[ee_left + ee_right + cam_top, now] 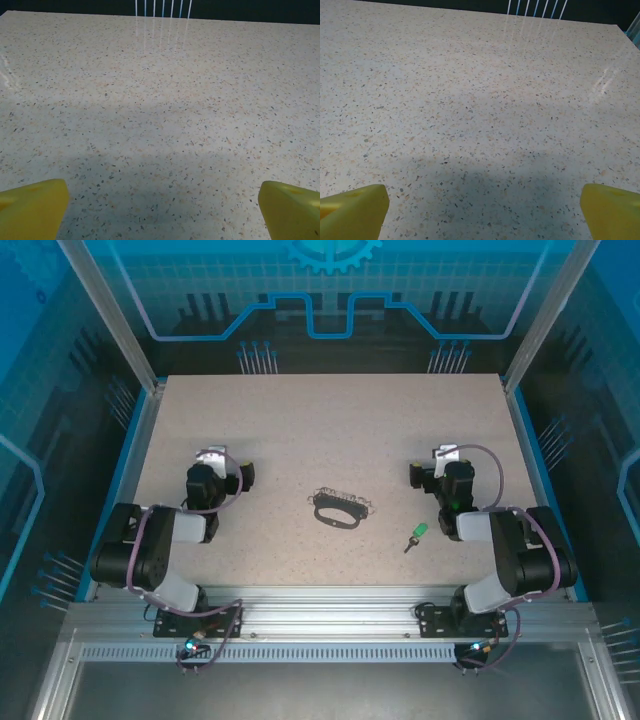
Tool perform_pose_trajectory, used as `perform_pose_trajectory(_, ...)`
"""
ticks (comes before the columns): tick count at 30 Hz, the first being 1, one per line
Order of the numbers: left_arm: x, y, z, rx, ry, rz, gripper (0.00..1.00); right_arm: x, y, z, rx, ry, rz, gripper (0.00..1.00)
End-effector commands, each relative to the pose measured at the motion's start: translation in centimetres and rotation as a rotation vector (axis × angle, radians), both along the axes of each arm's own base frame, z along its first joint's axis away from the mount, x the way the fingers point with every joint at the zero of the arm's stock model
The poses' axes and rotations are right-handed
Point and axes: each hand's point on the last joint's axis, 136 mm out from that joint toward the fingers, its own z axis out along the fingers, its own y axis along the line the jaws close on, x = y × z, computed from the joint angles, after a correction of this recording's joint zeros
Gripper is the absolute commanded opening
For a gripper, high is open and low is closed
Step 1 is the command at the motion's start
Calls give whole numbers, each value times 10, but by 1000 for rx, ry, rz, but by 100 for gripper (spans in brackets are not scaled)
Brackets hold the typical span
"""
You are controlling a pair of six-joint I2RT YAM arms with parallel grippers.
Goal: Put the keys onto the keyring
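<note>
The keyring [337, 513], a dark grey oval loop with silvery links along its far edge, lies flat at the table's middle. To its right, nearer the front edge, lies the key [416, 535], green head and short dark blade. My left gripper [228, 473] rests at the left, well away from the keyring. My right gripper [432, 472] sits at the right, beyond the key. In the left wrist view the left gripper [162, 210] is open, yellow fingertips [32, 207] wide apart over bare table. The right gripper [482, 212] is open too, fingertips [610, 212] spread with nothing between.
The speckled beige tabletop [330, 420] is bounded by blue edging and aluminium posts [110, 310] at the far corners. Both arm bases are bolted to the metal rail [320, 625] at the near edge. Transparent blue panels stand behind the table.
</note>
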Motion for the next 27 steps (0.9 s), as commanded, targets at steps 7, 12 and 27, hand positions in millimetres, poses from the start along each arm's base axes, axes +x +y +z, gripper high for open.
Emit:
perform_pose_trajectory(7, 6, 2, 9, 1, -26, -6, 99, 5, 1, 11, 9, -35, 1, 100)
perform_pose_trajectory(12, 5, 2, 8, 1, -25, -6, 99, 5, 2, 11, 9, -35, 2, 100)
perform_pose_trajectory(27, 5, 2, 9, -12, -25, -11, 99, 6, 1, 12, 26, -33, 15, 100)
